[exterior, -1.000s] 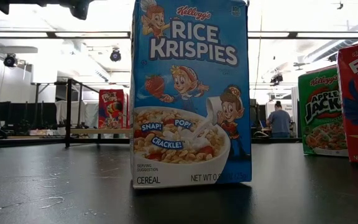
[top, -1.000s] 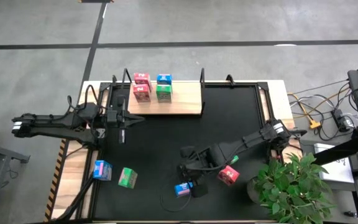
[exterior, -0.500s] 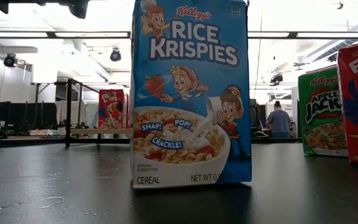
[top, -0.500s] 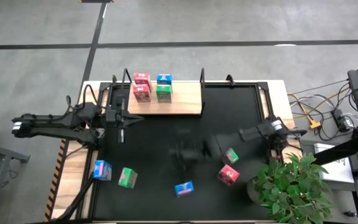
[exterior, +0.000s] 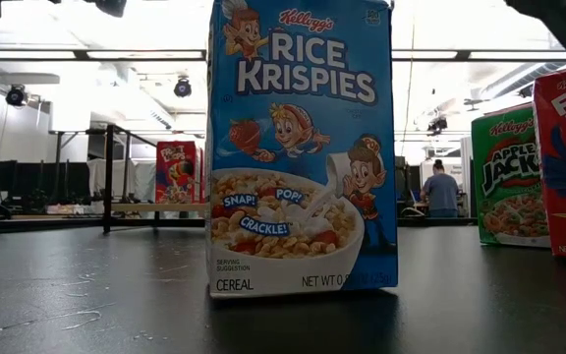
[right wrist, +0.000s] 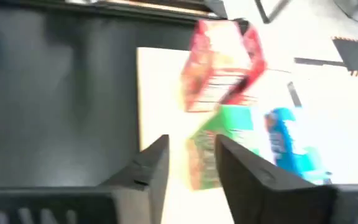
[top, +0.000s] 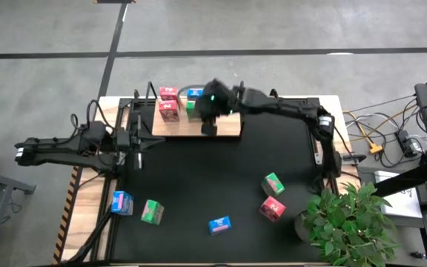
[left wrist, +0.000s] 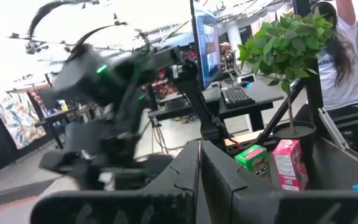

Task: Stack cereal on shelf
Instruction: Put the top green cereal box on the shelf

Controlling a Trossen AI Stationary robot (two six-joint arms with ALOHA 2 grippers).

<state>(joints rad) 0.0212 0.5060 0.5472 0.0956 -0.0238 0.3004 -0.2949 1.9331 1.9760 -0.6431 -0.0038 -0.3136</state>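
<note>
We see the right gripper [top: 209, 111] hanging over the flat light-wood shelf [top: 224, 124], its fingers [right wrist: 157, 167] parted with nothing between them. Its wrist view looks down on a green cereal box [right wrist: 211, 149] just ahead of the fingers, a pink-red box [right wrist: 219, 62] beyond and a blue box [right wrist: 288, 146] beside it; from above the arm covers part of the green box. The left gripper [top: 136, 143] waits near the shelf's left end, its fingers [left wrist: 188, 180] pressed together and empty. Well apart on the black mat [top: 199, 185] lie five more boxes; the low view shows a blue Rice Krispies box [exterior: 303, 147] in the centre, with other boxes to the right and far behind.
</note>
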